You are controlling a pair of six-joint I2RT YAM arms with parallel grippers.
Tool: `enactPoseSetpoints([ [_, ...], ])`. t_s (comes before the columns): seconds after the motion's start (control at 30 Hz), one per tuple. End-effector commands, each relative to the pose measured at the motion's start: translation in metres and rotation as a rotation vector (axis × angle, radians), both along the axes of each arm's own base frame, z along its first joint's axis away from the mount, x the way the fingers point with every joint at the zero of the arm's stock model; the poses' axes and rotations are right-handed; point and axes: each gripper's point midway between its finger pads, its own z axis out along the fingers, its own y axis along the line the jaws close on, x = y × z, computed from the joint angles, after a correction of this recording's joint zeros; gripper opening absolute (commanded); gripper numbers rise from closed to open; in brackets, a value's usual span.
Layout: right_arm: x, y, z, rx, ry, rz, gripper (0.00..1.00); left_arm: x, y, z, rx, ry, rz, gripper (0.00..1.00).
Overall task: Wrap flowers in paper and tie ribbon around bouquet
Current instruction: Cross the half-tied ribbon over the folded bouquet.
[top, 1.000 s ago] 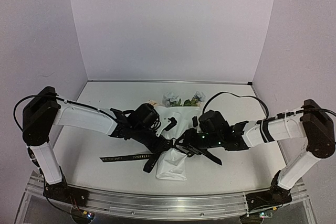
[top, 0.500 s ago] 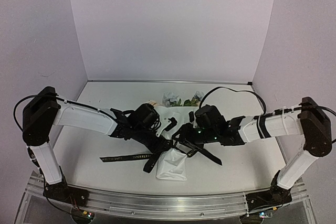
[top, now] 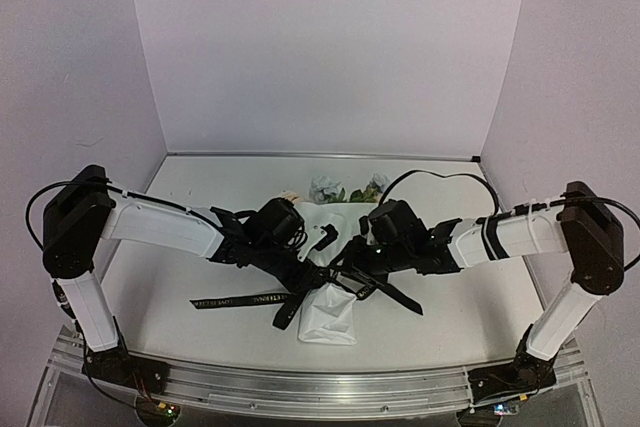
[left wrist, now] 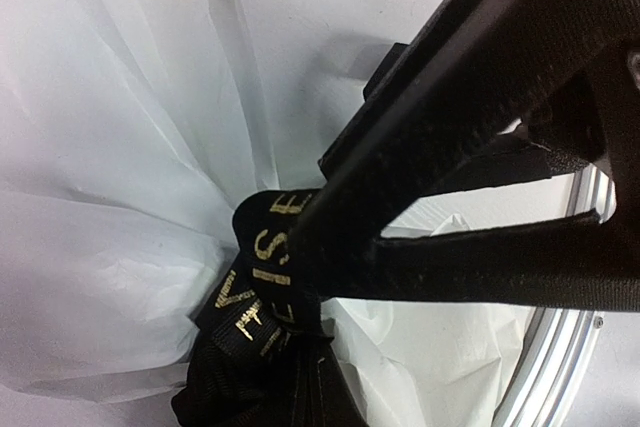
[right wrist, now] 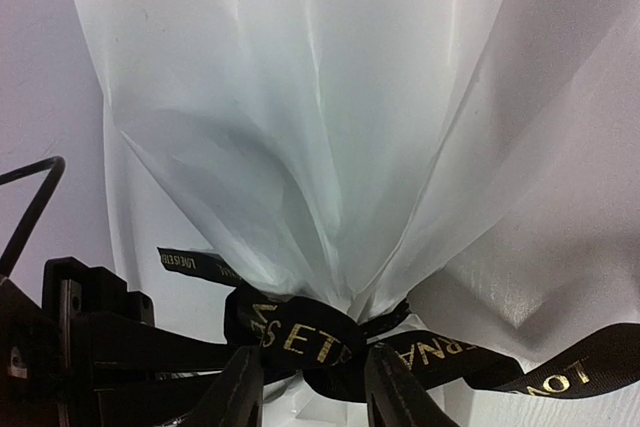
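Two black grippers are met over the middle of the bouquet (top: pixel 330 315), which is laid flat in the middle of the pale table (top: pixel 160 277). The bouquet is wrapped in thin white paper (right wrist: pixel 320 97) that is smooth, a little see-through and folded into long soft creases. The paper is squeezed into a narrow waist and fans out on both sides of it. A flat black ribbon (top: pixel 240 300) with small gold letters is wound round that waist and bunched into a knot. One tail is laid straight on the table to the left, and another is laid out to the right.

The left gripper (left wrist: pixel 305 247) is closed tight, and the ribbon is pinched at the knot by its tips. The right gripper (right wrist: pixel 315 372) is held part way apart, with one finger on each side of the knot; no firm pinch is seen there.

The long line of the bouquet is pointed from the near edge to the back wall (top: pixel 330 47). The flowers (top: pixel 345 190), pale and crumpled with green leaves, are seen at the far end, near that wall but apart from it. The flared near end is laid close to the ribbed metal rail (top: pixel 300 379). Wide bands of table top are seen on both sides.
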Motion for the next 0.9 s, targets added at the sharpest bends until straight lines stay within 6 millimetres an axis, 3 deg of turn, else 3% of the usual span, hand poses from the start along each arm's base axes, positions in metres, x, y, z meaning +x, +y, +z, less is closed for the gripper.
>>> enactPoseSetpoints([
  [0.0, 0.004, 0.011, 0.012, 0.032, -0.008, 0.019, 0.24, -0.001, -0.008, 0.018, -0.042, -0.022, -0.024, 0.01],
  [0.13, 0.001, 0.010, 0.012, 0.033, -0.004, 0.030, 0.09, -0.001, -0.008, 0.019, -0.046, -0.022, -0.020, 0.01],
  [0.27, -0.001, 0.008, 0.007, 0.025, 0.005, 0.035, 0.01, 0.000, -0.008, 0.023, -0.052, -0.032, -0.017, 0.02],
  [0.6, -0.013, -0.006, 0.000, -0.010, -0.002, 0.075, 0.00, 0.005, -0.006, 0.033, -0.061, -0.050, 0.013, 0.09],
  [0.87, -0.022, -0.005, -0.005, -0.013, 0.024, 0.117, 0.00, 0.008, -0.010, 0.057, -0.103, -0.075, 0.019, 0.19],
])
